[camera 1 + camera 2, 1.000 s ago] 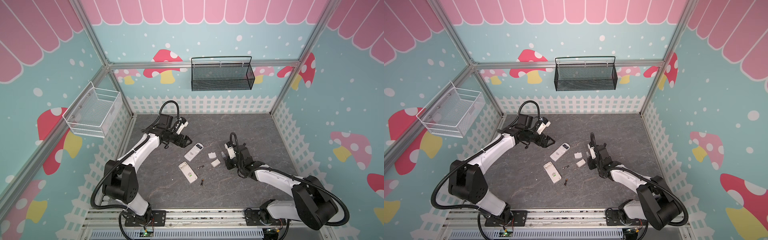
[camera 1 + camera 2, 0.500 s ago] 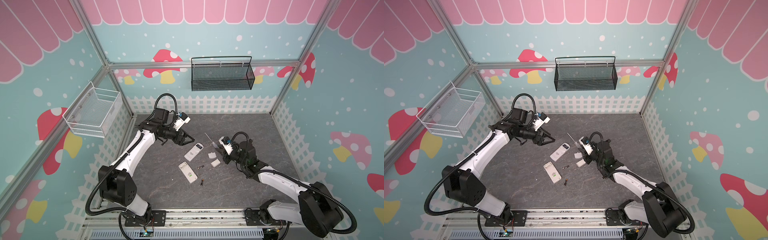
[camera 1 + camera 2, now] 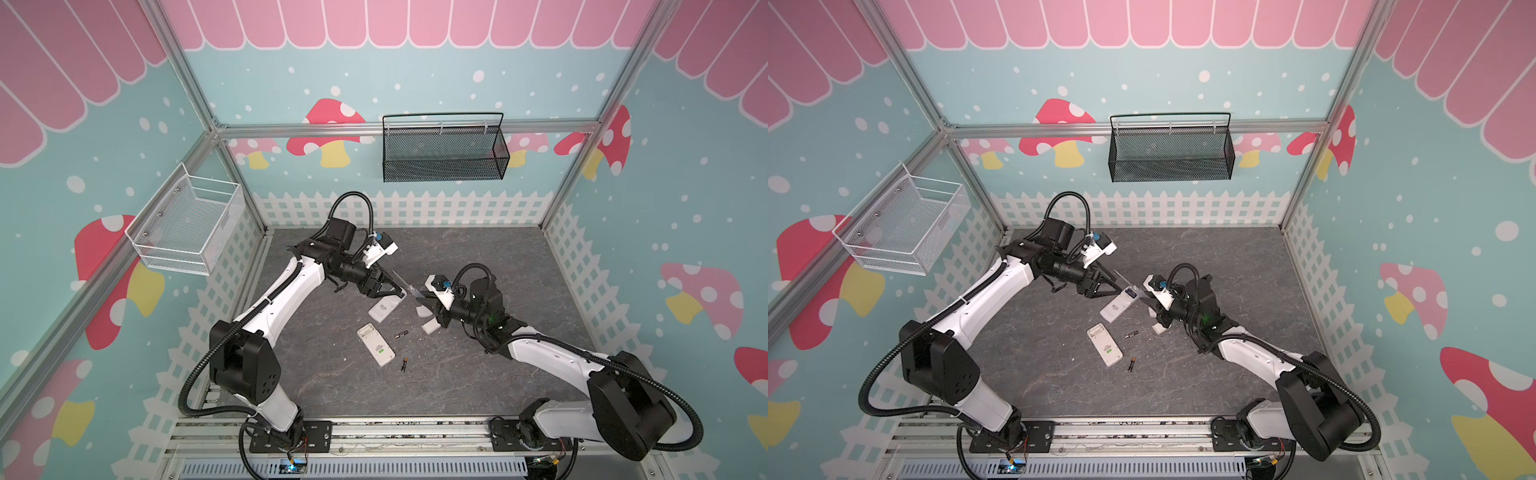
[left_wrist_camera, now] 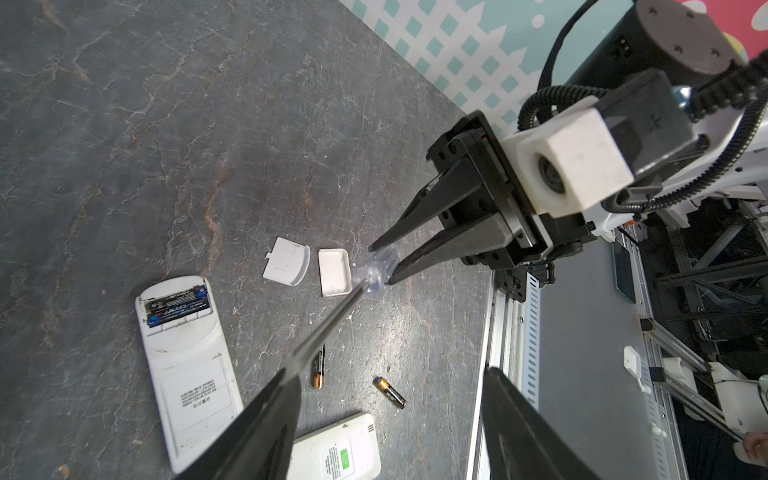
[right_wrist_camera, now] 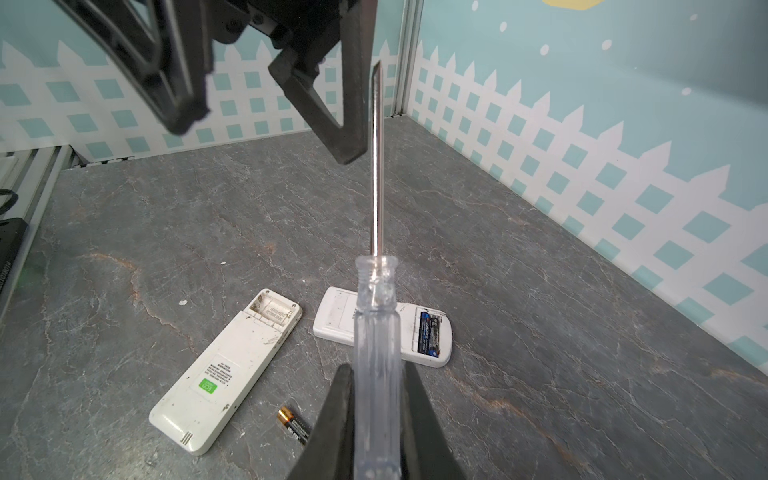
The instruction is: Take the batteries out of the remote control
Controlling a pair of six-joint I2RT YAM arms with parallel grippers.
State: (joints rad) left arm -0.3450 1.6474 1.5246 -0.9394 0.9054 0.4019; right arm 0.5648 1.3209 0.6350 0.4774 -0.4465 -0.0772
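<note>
My right gripper is shut on the clear handle of a screwdriver, held above the table. Its metal shaft points at my left gripper, which is open, with the shaft tip lying against one finger. In both top views the grippers meet over a white remote control that has two batteries in its open bay. A second remote lies with its bay empty. Two loose batteries lie on the table beside it.
Two small white covers lie under the right gripper. A black mesh basket hangs on the back wall and a white wire basket on the left wall. A white picket fence edges the grey table.
The right gripper has risen from beside the covers with the screwdriver and pointed it at the left gripper. The left gripper swung in towards the shaft tip and its jaws narrowed somewhat.
</note>
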